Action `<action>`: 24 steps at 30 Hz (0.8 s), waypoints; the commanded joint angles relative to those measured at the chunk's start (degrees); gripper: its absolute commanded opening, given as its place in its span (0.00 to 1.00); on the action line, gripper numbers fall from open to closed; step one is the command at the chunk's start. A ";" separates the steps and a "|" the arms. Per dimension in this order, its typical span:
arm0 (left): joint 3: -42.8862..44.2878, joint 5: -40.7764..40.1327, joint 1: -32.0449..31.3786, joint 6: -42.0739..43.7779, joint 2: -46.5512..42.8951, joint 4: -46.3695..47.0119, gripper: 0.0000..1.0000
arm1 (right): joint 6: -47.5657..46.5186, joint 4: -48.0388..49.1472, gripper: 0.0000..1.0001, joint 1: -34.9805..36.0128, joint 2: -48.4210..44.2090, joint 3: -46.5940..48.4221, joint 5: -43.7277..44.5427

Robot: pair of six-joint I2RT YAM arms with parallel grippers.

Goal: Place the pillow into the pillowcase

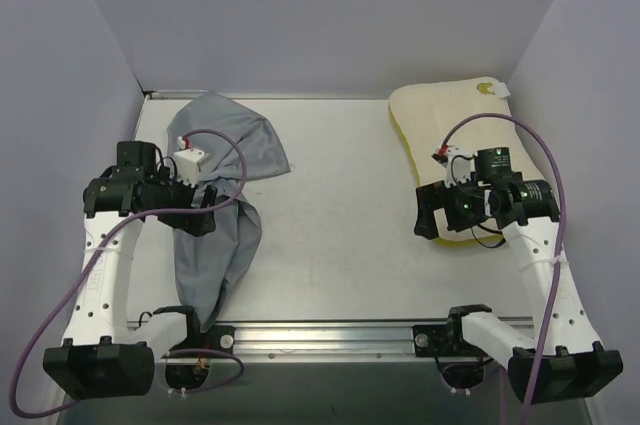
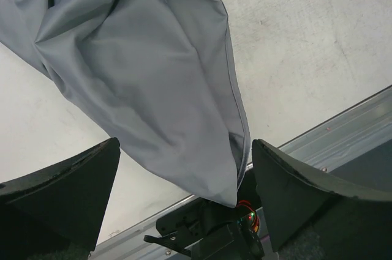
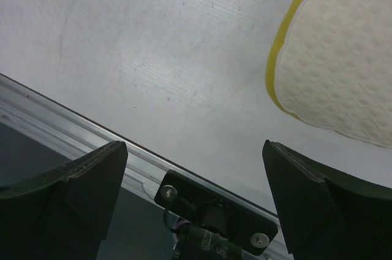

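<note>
The grey pillowcase [image 1: 215, 215] lies limp and wrinkled along the left side of the table, its near end reaching the front rail. It runs from the upper left to the bottom middle of the left wrist view [image 2: 141, 70]. My left gripper [image 1: 197, 207] hovers over its middle, open and empty [image 2: 184, 211]. The cream-white pillow [image 1: 445, 130] with yellow edges lies at the back right, partly hidden by my right arm. Its near corner shows in the right wrist view [image 3: 340, 58]. My right gripper [image 1: 428, 211] is open and empty [image 3: 193, 205] above the pillow's near left corner.
A metal rail [image 1: 330, 330] runs along the table's front edge, with both arm bases mounted on it. Grey walls [image 1: 330, 5] enclose the table at the back and both sides. Purple cables loop from each arm.
</note>
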 commanded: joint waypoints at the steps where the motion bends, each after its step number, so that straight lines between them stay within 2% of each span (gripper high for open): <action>1: 3.27 -0.16 -0.24 0.72 3.37 0.76 0.97 | 3.07 3.64 1.00 5.08 2.76 2.10 3.07; 3: 6.68 -0.16 -0.15 0.90 5.84 1.20 0.97 | 3.68 6.01 1.00 8.93 5.55 2.88 5.71; 7: 13.55 1.60 -1.82 2.04 15.22 4.00 0.98 | 4.82 6.64 1.00 9.93 12.15 6.22 4.85; 9: 18.02 -0.07 -5.33 2.30 19.28 7.08 0.97 | 5.70 6.64 1.00 9.93 14.52 7.63 3.36; 13: 27.67 -4.55 -11.82 4.06 34.80 9.02 0.97 | 6.76 6.02 1.00 7.83 16.38 8.16 -2.00; 16: 34.71 -5.35 -14.47 5.11 44.30 9.02 0.98 | 7.02 4.97 1.00 5.71 16.47 7.81 -5.70; 19: 40.17 -7.10 -16.06 5.91 52.13 9.11 0.96 | 6.85 3.65 1.00 2.46 15.86 7.46 -7.89; 24: 43.88 -11.57 -18.61 9.24 60.85 9.20 0.93 | 5.45 2.16 1.00 -0.27 14.11 5.00 -7.90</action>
